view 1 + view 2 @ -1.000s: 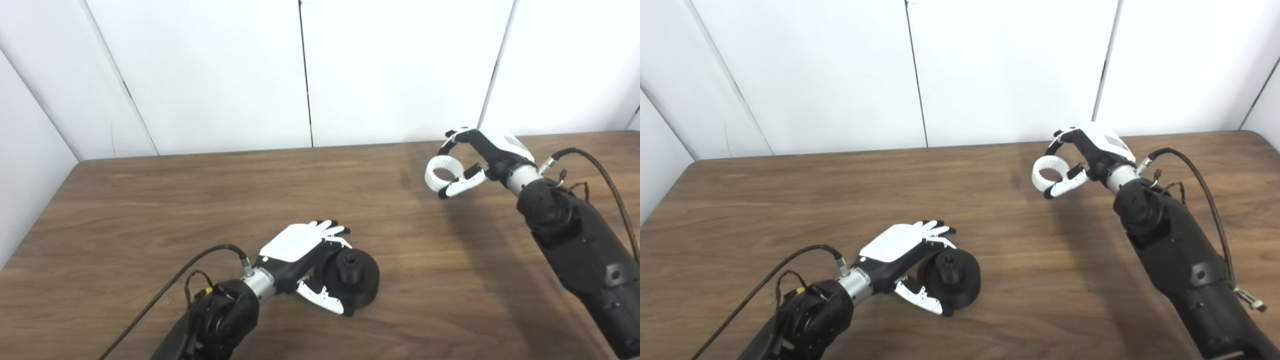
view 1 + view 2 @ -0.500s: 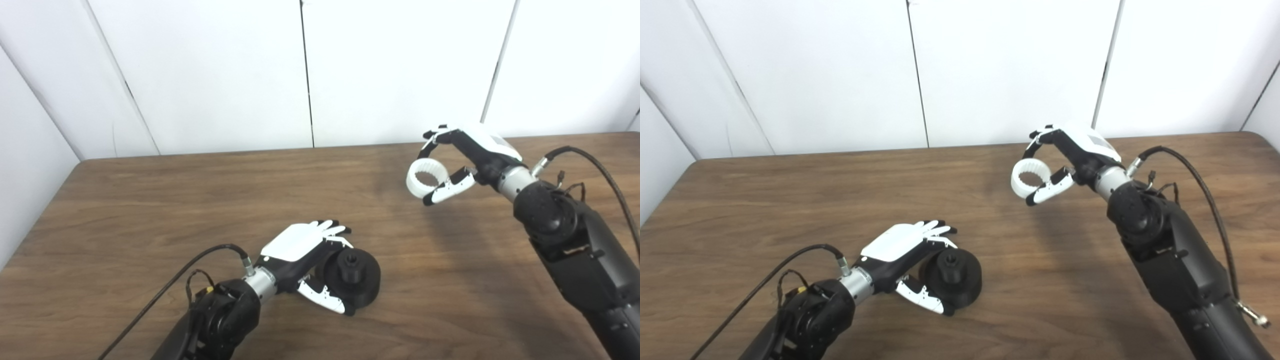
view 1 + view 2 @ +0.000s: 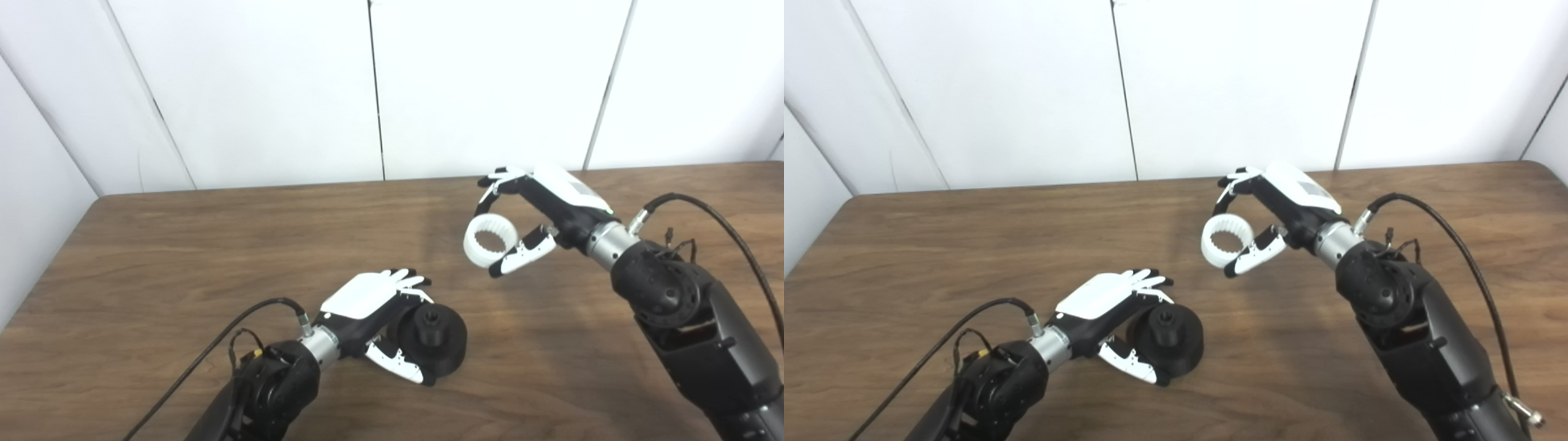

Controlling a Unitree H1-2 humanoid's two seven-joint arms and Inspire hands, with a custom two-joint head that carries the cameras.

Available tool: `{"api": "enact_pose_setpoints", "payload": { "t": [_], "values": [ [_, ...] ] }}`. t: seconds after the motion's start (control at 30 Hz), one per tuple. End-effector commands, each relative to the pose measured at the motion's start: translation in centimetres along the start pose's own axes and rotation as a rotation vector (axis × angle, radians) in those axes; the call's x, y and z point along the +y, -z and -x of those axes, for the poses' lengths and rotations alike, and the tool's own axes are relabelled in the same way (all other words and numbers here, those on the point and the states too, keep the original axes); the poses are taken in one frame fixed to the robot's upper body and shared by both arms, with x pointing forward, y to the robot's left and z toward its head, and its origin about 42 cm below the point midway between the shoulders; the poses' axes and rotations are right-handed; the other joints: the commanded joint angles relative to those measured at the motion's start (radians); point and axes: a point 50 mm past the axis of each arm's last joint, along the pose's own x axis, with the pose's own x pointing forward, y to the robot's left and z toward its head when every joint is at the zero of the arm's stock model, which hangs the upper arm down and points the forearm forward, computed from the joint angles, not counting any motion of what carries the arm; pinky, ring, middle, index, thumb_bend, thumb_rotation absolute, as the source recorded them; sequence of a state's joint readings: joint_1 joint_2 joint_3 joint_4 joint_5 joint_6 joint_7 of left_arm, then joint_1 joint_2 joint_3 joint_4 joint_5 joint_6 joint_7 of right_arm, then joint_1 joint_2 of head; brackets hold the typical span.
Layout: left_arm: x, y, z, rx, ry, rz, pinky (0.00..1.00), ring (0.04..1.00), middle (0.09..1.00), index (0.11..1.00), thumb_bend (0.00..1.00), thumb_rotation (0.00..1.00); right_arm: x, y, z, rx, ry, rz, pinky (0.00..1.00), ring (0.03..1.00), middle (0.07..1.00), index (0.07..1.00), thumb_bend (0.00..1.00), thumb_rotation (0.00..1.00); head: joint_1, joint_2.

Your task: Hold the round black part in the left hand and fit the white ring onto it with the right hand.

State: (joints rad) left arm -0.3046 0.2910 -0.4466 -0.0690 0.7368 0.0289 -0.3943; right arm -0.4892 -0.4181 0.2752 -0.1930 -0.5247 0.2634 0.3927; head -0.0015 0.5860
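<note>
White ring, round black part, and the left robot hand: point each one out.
white ring [image 3: 490, 242], left eye view, on its toothed band.
round black part [image 3: 436, 334], left eye view, on its top face.
left robot hand [image 3: 1105, 298], right eye view, on its white back.

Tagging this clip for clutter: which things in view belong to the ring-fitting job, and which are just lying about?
Part of the job:
- round black part, on the table, gripped by the left hand
- white ring, held in the air by the right hand

Just lying about:
- nothing; only the wooden table and the white wall panels
</note>
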Motion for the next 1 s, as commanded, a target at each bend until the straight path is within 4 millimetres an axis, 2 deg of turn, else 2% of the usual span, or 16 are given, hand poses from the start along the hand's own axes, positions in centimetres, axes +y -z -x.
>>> {"api": "enact_pose_setpoints", "payload": {
  "t": [0.0, 0.17, 0.53, 0.97],
  "values": [
    [1.2, -0.1, -0.6, -0.008, -0.01, -0.026, 1.0, 1.0, 0.956, 0.714, 0.97, 0.46, -1.1, -2.1, -0.4, -0.074, 0.03, 0.014, 0.97, 0.96, 0.858, 0.489, 0.52, 0.14, -0.002, 0.001],
    [1.1, -0.1, -0.6, -0.011, -0.008, -0.028, 1.0, 1.0, 0.952, 0.715, 0.98, 0.48, 0.0, -3.0, -0.5, -0.102, -0.002, 0.017, 0.99, 0.962, 0.857, 0.49, 0.52, 0.14, -0.001, 0.002],
    [1.2, -0.2, -0.7, -0.012, -0.01, -0.031, 1.0, 1.0, 0.953, 0.711, 0.98, 0.47, 1.9, -4.7, -0.8, -0.151, -0.079, 0.034, 1.0, 0.974, 0.865, 0.49, 0.52, 0.14, 0.0, 0.005],
    [1.2, -0.3, -0.7, -0.01, 0.0, -0.033, 1.0, 1.0, 0.957, 0.716, 0.97, 0.47, 3.2, -5.4, -0.9, -0.171, -0.13, 0.056, 1.0, 0.981, 0.867, 0.491, 0.52, 0.15, 0.0, 0.005]
  ]
}}
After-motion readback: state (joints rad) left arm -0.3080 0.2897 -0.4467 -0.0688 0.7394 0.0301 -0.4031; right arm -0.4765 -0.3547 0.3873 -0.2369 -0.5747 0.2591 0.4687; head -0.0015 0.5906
